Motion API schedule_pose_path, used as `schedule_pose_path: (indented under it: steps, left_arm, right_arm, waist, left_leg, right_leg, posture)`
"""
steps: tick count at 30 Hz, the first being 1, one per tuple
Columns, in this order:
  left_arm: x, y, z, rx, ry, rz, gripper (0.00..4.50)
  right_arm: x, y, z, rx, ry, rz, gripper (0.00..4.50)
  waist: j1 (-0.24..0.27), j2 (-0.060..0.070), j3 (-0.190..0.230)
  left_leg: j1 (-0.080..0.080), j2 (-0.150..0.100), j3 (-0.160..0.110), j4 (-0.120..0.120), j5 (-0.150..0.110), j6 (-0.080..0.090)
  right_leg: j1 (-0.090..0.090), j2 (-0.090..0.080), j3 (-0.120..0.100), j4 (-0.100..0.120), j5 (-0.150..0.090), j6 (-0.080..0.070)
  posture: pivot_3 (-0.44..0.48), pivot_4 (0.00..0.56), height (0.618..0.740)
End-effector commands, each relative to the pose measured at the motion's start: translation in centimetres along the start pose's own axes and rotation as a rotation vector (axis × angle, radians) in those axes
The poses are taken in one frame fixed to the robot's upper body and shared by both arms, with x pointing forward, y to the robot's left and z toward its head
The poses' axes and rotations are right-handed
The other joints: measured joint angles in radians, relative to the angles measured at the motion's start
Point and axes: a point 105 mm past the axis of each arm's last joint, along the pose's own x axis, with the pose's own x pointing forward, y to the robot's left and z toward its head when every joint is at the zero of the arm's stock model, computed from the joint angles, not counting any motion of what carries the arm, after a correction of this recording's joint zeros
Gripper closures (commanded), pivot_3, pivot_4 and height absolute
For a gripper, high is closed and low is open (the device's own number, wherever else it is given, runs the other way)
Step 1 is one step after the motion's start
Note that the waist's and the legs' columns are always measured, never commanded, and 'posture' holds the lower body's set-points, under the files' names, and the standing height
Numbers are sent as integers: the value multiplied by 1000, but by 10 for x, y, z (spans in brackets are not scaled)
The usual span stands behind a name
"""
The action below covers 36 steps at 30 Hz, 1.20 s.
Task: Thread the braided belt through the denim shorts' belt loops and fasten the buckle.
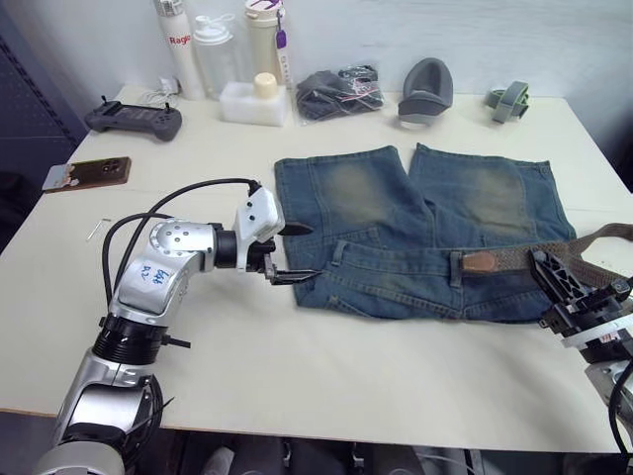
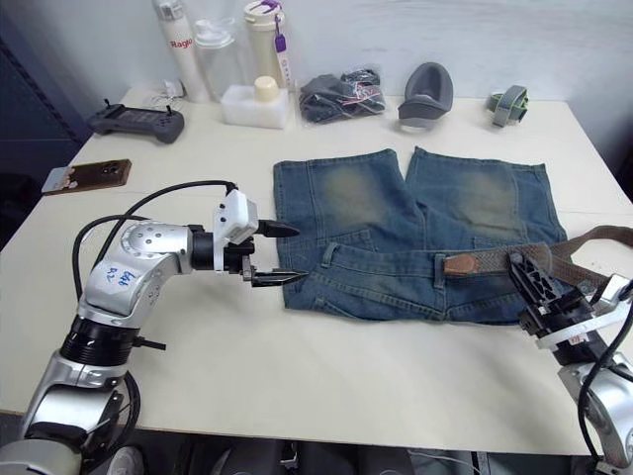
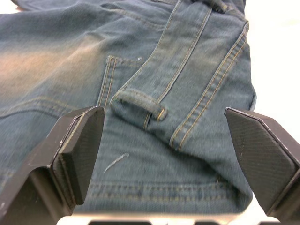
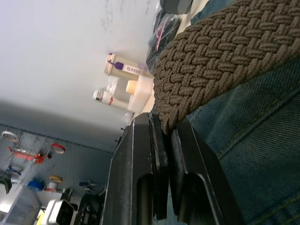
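The denim shorts (image 1: 415, 228) lie flat on the table, waistband toward me. The braided belt (image 1: 593, 237) runs in from the right along the waistband. Its tan leather tip (image 1: 480, 261) ends right at a belt loop (image 1: 456, 265); whether it has entered that loop I cannot tell. My right gripper (image 1: 541, 261) is shut on the belt (image 4: 220, 61) just behind the tip. My left gripper (image 1: 312, 251) is open at the waistband's left end, its fingers (image 3: 79, 145) on either side of another belt loop (image 3: 140, 105). The buckle is out of view.
Along the back edge stand bottles (image 1: 218, 49), a white box (image 1: 255, 102), a dark grey cloth bundle (image 1: 336, 91), a grey cup-shaped piece (image 1: 425, 91) and a green-grey strap roll (image 1: 508, 101). A controller (image 1: 134, 121) and a phone (image 1: 87, 174) lie at the far left.
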Motion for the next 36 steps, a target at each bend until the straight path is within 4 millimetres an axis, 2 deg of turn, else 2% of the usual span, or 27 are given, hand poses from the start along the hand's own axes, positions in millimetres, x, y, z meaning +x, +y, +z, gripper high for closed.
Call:
schedule_pose_path:
  steps: [1,8,16,22,27,29,31,33,35,36]
  left_arm:
    - [-1,-2,12,62,-16,-9,0]
    - [-3,-2,13,62,-15,-6,0]
    - [-4,-2,11,56,-13,0,0]
    - [-4,-3,11,53,-12,4,0]
    - [0,-5,12,50,-23,-4,0]
    - [1,-6,12,50,-24,-10,0]
    - [2,-7,12,52,-24,-12,0]
    - [2,-7,12,53,-25,-12,0]
    - [4,-6,12,54,-28,-14,0]
    - [5,-7,12,59,-25,-17,0]
  right_arm:
    - [-2,-5,10,-44,-14,-6,4478]
    - [11,-10,1,-50,-6,8,4478]
    - [23,2,-15,61,1,91,4478]
    - [34,-5,-62,80,118,31,4478]
    - [55,11,-110,173,159,58,4478]
    - [59,12,-121,168,172,40,4478]
    - [60,7,-123,155,164,0,4478]
    - [56,-6,-123,116,173,-79,4478]
    - [50,-11,-115,120,148,-102,3657]
    - [48,-10,-111,117,139,-96,3385]
  waist:
    - [2,0,0]
    - [4,0,0]
    - [5,0,0]
    - [-4,0,0]
    - [-24,0,0]
    - [-27,0,0]
    - [-30,0,-1]
    - [-30,-1,-1]
    - [-27,-2,-2]
    - [-24,-2,-2]
  left_leg:
    - [0,0,0,0,0,0]
    - [0,0,0,0,0,0]
    - [0,0,0,0,0,0]
    - [0,1,0,0,0,0]
    - [0,1,-1,0,0,0]
    - [1,2,-1,0,0,-1]
    - [1,2,-1,0,1,-1]
    - [1,2,-1,0,1,-2]
    - [1,2,-1,0,1,-2]
    - [1,2,-1,0,1,-2]
  right_leg:
    - [0,0,0,0,0,0]
    - [0,0,0,0,0,0]
    - [0,0,0,0,0,0]
    - [0,0,0,0,0,0]
    - [0,1,-1,1,0,0]
    - [0,1,0,2,0,0]
    - [0,2,0,2,0,0]
    - [0,2,0,2,0,0]
    - [0,2,0,2,0,0]
    - [0,2,0,2,0,0]
  posture:
    - [0,150,656]
    - [0,150,656]
    - [0,150,656]
    - [0,150,656]
    - [0,150,656]
    - [0,150,656]
    - [0,150,656]
    - [0,150,656]
    - [0,150,656]
    - [0,150,656]
